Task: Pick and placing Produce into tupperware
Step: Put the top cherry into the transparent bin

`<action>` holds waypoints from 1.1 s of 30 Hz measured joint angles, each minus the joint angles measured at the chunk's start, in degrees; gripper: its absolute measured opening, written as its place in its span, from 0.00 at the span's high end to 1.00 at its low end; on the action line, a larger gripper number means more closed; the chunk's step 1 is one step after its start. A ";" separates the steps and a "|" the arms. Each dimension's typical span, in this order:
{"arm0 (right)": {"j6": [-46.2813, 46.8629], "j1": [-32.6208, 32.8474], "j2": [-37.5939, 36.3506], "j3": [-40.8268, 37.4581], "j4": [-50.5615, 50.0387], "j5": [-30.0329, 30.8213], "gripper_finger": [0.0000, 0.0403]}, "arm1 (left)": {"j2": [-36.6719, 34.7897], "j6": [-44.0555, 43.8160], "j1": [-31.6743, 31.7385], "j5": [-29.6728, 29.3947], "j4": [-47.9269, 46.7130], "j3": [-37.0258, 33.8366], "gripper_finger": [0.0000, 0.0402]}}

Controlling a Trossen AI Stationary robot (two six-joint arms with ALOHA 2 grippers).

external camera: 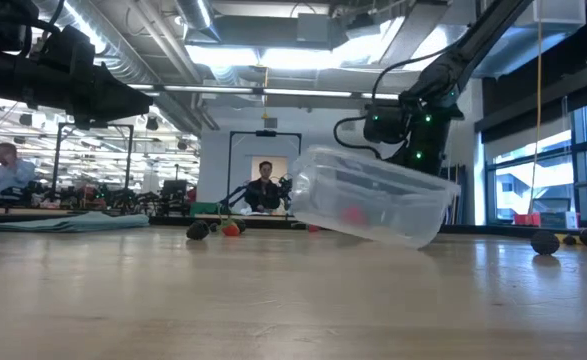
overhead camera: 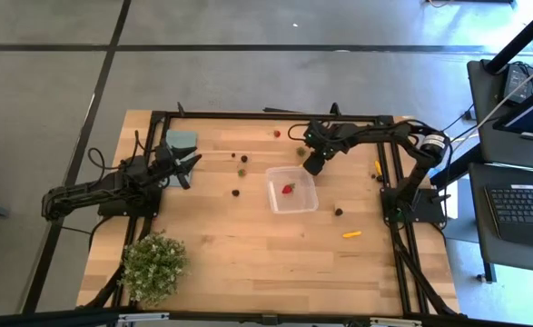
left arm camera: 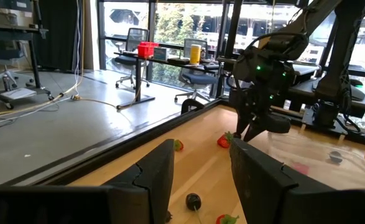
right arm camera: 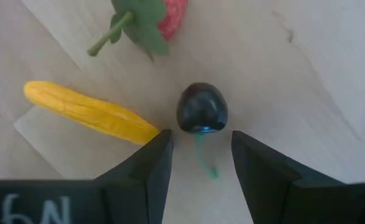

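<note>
The clear tupperware (overhead camera: 292,192) sits mid-table with a red piece (overhead camera: 289,188) inside; in the low view the tupperware (external camera: 371,205) looks tilted. Small produce pieces lie scattered on the wood around it. My right gripper (overhead camera: 313,163) hangs by the tupperware's far right corner, pointing down. In its wrist view my right gripper (right arm camera: 198,149) is open, just short of a dark round piece (right arm camera: 201,109), with a yellow elongated piece (right arm camera: 89,112) and a red strawberry (right arm camera: 160,15) alongside. My left gripper (overhead camera: 190,168) is open at the table's left, pointing sideways.
A teal-green rectangle (overhead camera: 181,139) lies at the far left and a bushy potted plant (overhead camera: 153,266) at the near left corner. More pieces lie right of the tupperware: a dark one (overhead camera: 339,212), an orange one (overhead camera: 351,234). A person (external camera: 265,185) sits beyond the table.
</note>
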 joint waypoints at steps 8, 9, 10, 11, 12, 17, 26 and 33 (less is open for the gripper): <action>0.13 0.02 0.31 0.04 -0.48 -0.34 0.72 | 0.00 0.00 0.00 -0.01 0.00 0.00 0.63; 0.14 0.03 0.34 0.04 -0.52 -0.38 0.75 | 0.00 0.00 0.01 -0.01 0.00 0.00 0.63; 0.13 0.05 0.34 0.04 -0.55 -0.40 0.78 | 0.00 0.00 0.00 -0.01 0.02 0.00 0.63; 0.14 0.07 0.36 0.04 -0.58 -0.39 0.81 | 0.00 0.00 0.00 -0.01 0.00 0.00 0.63; 0.14 0.07 0.36 0.04 -0.62 -0.31 0.84 | 0.00 0.00 -0.02 -0.01 0.00 0.00 0.63; 0.14 0.02 0.40 0.04 -1.02 0.54 0.98 | 0.00 0.00 0.01 0.00 0.00 0.00 0.63; 2.78 -0.05 0.71 1.94 -4.93 1.18 0.99 | 0.00 0.00 0.01 -0.01 0.00 0.00 0.63; 2.78 -0.09 0.73 6.39 -11.39 3.14 0.99 | 0.00 0.02 0.00 -0.01 0.00 0.00 0.63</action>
